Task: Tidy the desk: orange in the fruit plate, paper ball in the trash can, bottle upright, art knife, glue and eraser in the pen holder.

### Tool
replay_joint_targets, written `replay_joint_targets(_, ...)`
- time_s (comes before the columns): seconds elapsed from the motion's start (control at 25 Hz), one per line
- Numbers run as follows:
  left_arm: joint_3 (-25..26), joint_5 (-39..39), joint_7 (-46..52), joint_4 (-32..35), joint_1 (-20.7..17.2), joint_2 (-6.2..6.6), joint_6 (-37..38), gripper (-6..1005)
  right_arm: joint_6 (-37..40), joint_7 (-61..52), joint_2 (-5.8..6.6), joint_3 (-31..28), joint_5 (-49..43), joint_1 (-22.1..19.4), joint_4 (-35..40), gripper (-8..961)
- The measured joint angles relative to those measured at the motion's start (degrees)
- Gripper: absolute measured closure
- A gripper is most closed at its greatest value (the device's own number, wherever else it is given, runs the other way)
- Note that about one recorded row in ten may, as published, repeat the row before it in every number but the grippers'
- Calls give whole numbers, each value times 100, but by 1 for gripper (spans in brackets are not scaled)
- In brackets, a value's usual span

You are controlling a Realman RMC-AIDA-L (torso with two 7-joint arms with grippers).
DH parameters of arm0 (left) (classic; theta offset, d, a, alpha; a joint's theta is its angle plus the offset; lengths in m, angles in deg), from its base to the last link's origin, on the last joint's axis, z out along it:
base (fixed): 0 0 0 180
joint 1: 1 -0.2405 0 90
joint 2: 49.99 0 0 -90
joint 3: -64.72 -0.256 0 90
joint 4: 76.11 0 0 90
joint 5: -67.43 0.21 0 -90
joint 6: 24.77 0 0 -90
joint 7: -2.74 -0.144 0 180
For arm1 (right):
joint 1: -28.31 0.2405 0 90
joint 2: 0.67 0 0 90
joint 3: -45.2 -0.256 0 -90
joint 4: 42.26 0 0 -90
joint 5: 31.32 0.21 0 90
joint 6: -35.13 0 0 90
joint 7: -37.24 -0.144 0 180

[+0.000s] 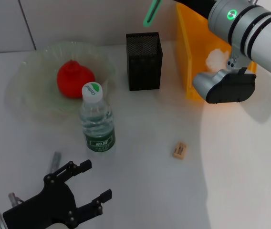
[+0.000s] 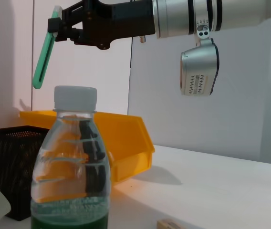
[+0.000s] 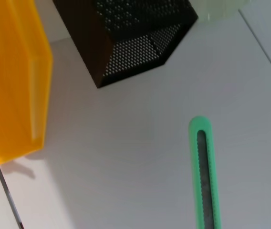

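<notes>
The orange [image 1: 73, 78] lies in the pale green fruit plate [image 1: 30, 102] at the back left. In front of it the bottle [image 1: 97, 121] stands upright, and it fills the near left wrist view [image 2: 71, 162]. The black mesh pen holder [image 1: 144, 61] stands at the back centre, with the yellow trash can [image 1: 185, 57] to its right and the paper ball [image 1: 216, 58] inside. High above the pen holder, my right gripper [image 2: 61, 24] is shut on the green art knife [image 1: 151, 13]. The tan eraser [image 1: 179, 150] lies on the table. My left gripper [image 1: 96, 180] is open near the front edge.
A small grey stick-like thing [image 1: 54, 162] lies beside my left gripper; I cannot tell what it is. My right arm's grey wrist housing [image 1: 224, 86] hangs over the trash can's front. A white wall stands behind the table.
</notes>
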Motion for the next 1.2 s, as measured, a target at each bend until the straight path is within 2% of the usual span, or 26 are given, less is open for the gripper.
replay_joint_targets(0.08, -11, -1, 0, 0, 1, 0, -1, 186, -368, 226, -2, 59, 0, 97, -364, 731)
replay_joint_targets(0.48, -33, 29, 3, -51, -1, 8, 35, 186, -909, 488, -14, 321, 13, 233, -973, 727)
replay_joint_targets(1.0, -31, 44, 26, -80, -19, 9, 47, 186, -1144, 713, -19, 213, 40, 407, -1503, 722)
replay_joint_targets(1.2, -31, 19, 9, -113, -2, 9, 46, 186, -1474, 814, -17, 202, 67, 505, -1781, 720)
